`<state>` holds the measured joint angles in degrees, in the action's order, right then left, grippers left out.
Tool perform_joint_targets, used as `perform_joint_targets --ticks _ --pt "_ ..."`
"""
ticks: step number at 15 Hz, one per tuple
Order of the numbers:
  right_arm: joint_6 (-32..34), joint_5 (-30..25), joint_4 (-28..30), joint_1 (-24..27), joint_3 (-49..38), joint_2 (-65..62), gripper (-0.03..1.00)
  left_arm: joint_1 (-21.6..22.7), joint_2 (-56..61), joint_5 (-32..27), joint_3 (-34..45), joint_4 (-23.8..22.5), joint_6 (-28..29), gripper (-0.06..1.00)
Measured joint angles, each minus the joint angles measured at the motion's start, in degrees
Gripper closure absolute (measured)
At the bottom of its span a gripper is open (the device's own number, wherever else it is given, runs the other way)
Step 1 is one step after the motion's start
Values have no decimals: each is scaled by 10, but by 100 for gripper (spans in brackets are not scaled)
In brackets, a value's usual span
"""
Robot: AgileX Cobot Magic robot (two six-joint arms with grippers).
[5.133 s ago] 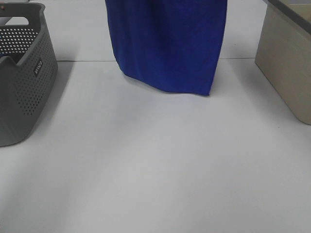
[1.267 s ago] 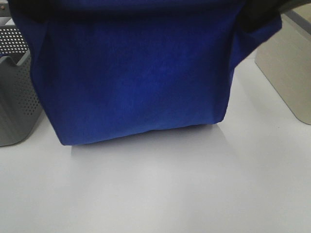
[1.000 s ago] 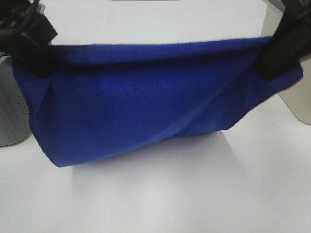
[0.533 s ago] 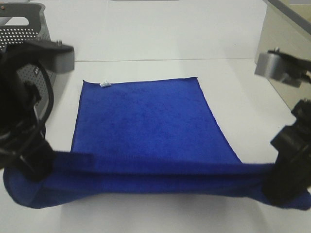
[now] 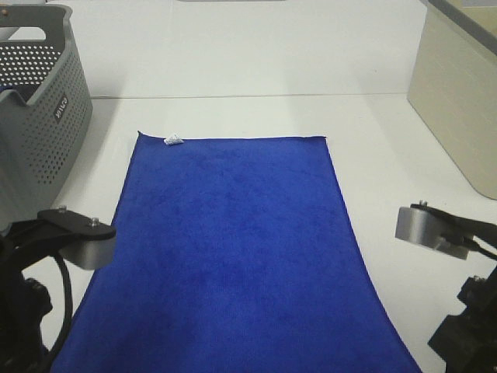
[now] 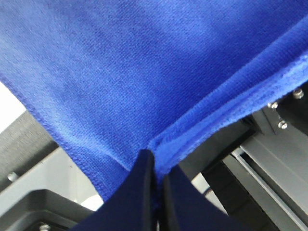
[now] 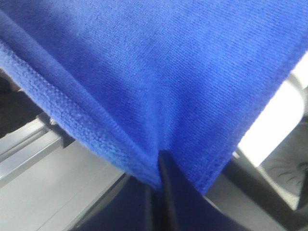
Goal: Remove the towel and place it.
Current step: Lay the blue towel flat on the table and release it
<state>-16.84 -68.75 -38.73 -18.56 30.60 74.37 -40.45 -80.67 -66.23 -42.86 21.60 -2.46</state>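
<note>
The towel (image 5: 233,241) lies spread flat mid-worktop (image 5: 256,70), running 12 to 6 o'clock, with its tag (image 5: 172,141) at the 11 o'clock corner. It looks soft, light and limp, so corners are the best hold. The left gripper (image 6: 153,156) and right gripper (image 7: 161,156) each have their jaws pinched on a near corner. The basket (image 5: 39,116) at 10 and the bin (image 5: 458,101) at 2 stand apart from its edges.

Bare counter (image 5: 256,62) lies open beyond the far edge of the towel (image 5: 233,249). The left strip is narrowed by the grey perforated basket (image 5: 39,132); the right strip is wider, bounded by the beige bin (image 5: 458,101) at the far right.
</note>
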Motion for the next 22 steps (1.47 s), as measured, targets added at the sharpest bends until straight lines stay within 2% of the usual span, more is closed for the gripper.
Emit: perform_joint_targets --ticks 5,9,13,18,22 --pt "-31 0 -5 0 -11 46 95 0 -10 27 17 7 0 94" --pt "-60 2 -2 0 -11 142 95 0 -95 58 19 14 -20 94" --pt "-77 37 0 0 -11 243 95 0 -195 80 -8 13 -44 94" --pt "-83 79 3 0 -10 339 95 0 -291 83 -48 17 -84 94" --pt "-83 87 3 0 -10 342 95 0 -296 54 -52 23 -95 94"
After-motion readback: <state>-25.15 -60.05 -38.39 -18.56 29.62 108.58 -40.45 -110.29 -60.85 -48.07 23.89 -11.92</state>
